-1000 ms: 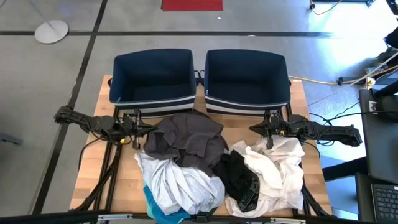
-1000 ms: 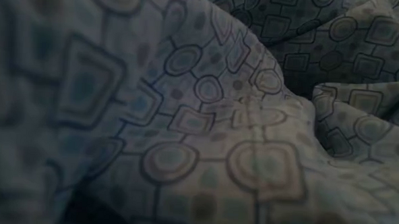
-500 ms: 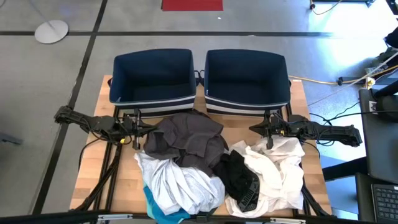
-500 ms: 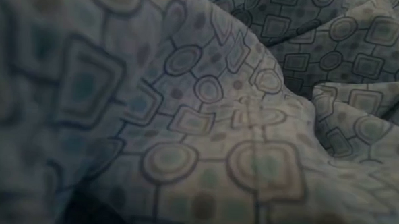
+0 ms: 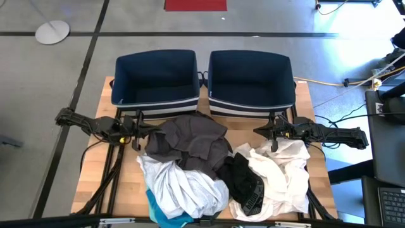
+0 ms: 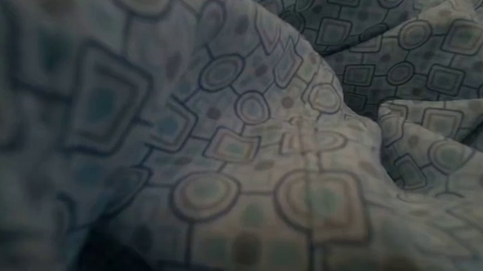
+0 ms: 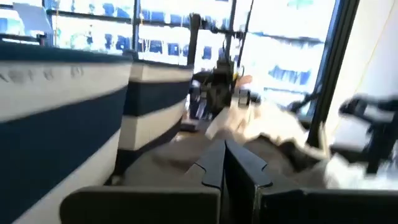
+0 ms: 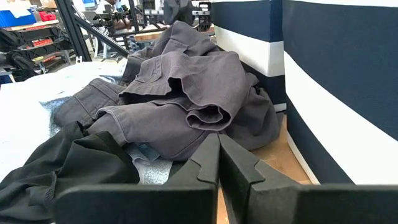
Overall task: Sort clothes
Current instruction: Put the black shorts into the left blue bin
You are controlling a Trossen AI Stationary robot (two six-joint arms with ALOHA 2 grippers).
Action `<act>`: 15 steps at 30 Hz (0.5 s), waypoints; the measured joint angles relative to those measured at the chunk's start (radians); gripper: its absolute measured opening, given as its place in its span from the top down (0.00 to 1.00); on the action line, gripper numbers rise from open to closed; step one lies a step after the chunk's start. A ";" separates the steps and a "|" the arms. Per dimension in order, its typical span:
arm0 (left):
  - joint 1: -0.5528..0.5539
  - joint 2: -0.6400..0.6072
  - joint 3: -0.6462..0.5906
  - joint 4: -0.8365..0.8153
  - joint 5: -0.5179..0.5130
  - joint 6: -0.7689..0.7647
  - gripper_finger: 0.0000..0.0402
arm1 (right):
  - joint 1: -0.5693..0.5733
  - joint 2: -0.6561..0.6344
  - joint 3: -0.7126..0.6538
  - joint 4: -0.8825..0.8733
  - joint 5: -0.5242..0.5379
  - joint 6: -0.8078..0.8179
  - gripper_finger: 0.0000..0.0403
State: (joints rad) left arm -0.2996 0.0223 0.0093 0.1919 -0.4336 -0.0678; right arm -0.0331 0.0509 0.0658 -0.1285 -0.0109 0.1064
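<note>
Left hand (image 5: 138,130) closed, fingers together, empty, well above the wooden table (image 5: 95,171) at its left side, just beside the left edge of the crumpled dark grey garment (image 5: 193,139). Right hand (image 5: 261,131) also closed and empty, at the right side, touching or just above the top edge of the white garment (image 5: 285,171).

Clothes sit in one heap on the near half of the table. Grey piece on top centre, long axis roughly left-right, far edge against the bins. Pale patterned white garment (image 5: 180,187) lies front left, with a teal scrap (image 5: 158,212) under its near edge. Black garment (image 5: 243,180) lies between the two white ones.

Two navy fabric bins with white stripes, left bin (image 5: 155,79) and right bin (image 5: 252,77), stand side by side along the far edge.

Low view fully covered by patterned fabric (image 6: 249,152).
</note>
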 joint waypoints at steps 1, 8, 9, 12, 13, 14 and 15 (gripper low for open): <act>0.000 0.000 0.000 0.027 0.000 -0.001 0.99 | 0.000 0.000 0.000 0.000 0.000 0.000 0.97; 0.000 0.001 0.050 0.132 0.004 0.100 0.99 | 0.000 0.000 0.000 0.000 0.000 0.000 0.97; 0.000 0.007 0.065 0.135 0.004 0.117 0.99 | 0.000 0.000 0.000 0.000 0.000 0.000 0.97; 0.000 0.067 0.129 0.134 0.004 0.176 1.00 | 0.000 0.000 0.000 0.000 0.000 0.000 0.97; 0.000 0.098 0.155 0.134 0.003 0.189 1.00 | 0.000 0.000 0.000 0.000 0.000 0.000 0.97; 0.000 0.138 0.185 0.134 -0.004 0.197 1.00 | 0.000 0.000 0.000 0.000 0.000 0.000 0.97; 0.000 0.183 0.217 0.134 -0.013 0.199 1.00 | 0.000 0.000 0.000 0.000 0.000 0.000 0.97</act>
State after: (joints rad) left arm -0.2996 0.2052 0.2261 0.3262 -0.4462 0.1314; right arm -0.0332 0.0509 0.0658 -0.1284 -0.0109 0.1064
